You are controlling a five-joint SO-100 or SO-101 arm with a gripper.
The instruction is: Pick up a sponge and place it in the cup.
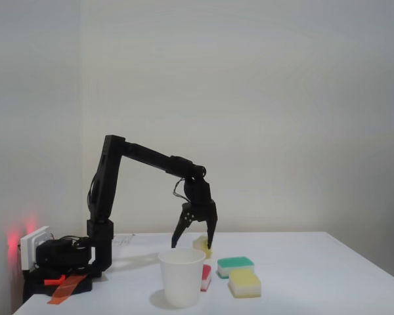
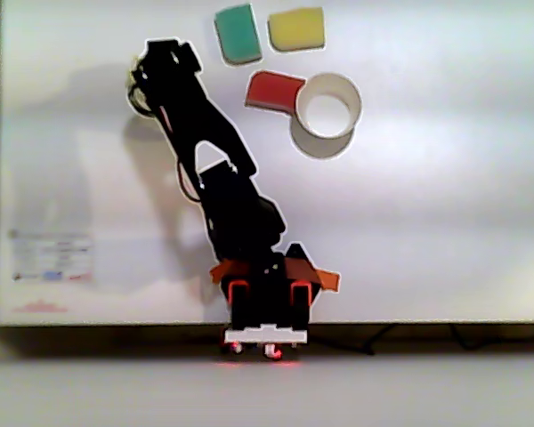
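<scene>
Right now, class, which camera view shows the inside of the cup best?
The other view, looking straight down: the cup shows its open mouth and bare inside. The fixed view shows the cup side-on, so its wall and rim only.

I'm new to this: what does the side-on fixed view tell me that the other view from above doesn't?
The fixed view shows height: the gripper hangs open just above the small pale sponge, and the wall rises behind. The other view shows the layout from above: the cup's empty inside, the red sponge beside it, and a printed label on the table. Both share the black arm, white cup, green-topped sponge and yellow-topped sponge.
</scene>
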